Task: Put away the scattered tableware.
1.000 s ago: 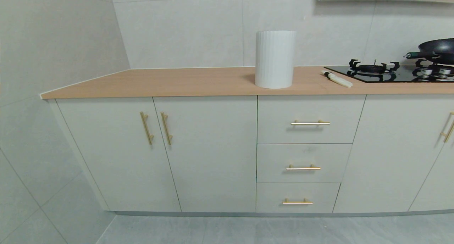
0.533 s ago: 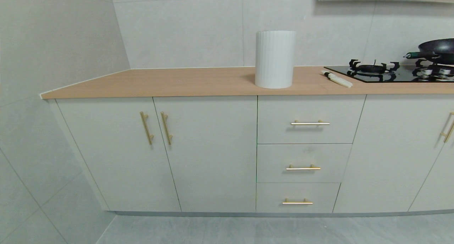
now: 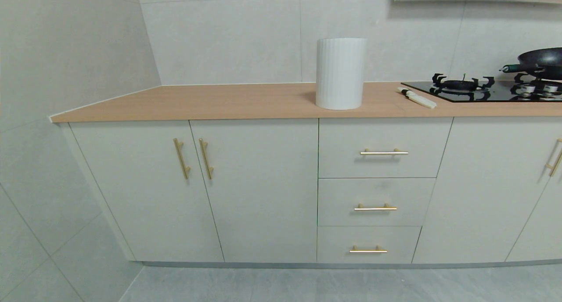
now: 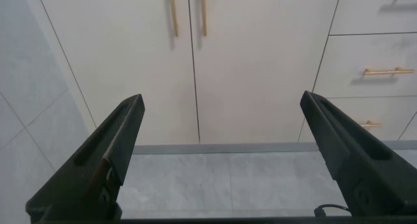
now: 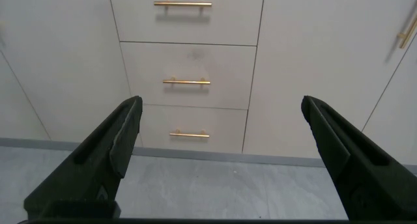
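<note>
Now the tall white pot (image 3: 340, 73) stands upright on the wooden desk (image 3: 219, 102). A small pale utensil (image 3: 416, 97) lies flat on the desk. It is near the pot and just beside the black stove (image 3: 483, 95). A black pan (image 3: 538, 60) sits on the stove. Down low, the left tool (image 4: 221, 103) hangs wide open and holds nothing, in front of the cupboard doors (image 4: 260, 55). The right tool (image 5: 221, 103) is wide open too, with nothing in it, and it faces the drawers (image 5: 189, 64) with gold handles.
</note>
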Tool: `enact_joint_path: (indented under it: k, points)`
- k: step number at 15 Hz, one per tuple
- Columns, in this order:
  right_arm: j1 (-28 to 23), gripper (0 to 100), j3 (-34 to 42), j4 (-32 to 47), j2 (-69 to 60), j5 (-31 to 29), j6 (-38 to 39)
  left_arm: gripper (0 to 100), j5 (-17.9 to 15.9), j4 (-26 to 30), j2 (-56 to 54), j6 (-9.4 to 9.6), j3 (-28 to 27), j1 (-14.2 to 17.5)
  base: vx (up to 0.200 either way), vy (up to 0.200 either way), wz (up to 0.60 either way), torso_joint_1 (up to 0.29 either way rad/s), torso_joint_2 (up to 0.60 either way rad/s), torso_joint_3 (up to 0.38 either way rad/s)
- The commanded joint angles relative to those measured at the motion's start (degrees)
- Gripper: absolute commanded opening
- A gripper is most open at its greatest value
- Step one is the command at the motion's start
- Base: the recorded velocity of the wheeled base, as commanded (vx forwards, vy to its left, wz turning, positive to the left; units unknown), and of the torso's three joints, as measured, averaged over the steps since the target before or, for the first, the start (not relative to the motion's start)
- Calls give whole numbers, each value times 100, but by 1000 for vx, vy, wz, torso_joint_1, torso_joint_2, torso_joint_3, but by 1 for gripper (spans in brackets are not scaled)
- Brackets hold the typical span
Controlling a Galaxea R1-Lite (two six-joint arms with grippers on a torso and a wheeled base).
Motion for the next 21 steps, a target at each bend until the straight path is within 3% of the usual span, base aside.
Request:
enact_joint_path:
  k: [1,19,21]
  points:
    - [0,100,0,9,16,2,-4,100,1,-1,2,2,1,1,0,0,0,0,0,0]
    - [0,100,0,9,16,2,-4,100,1,-1,2,-7,1,1,200,0,0,3,3,2]
    - [0,100,0,9,16,2,-4,100,1,-1,2,-7,1,1,0,0,0,0,0,0]
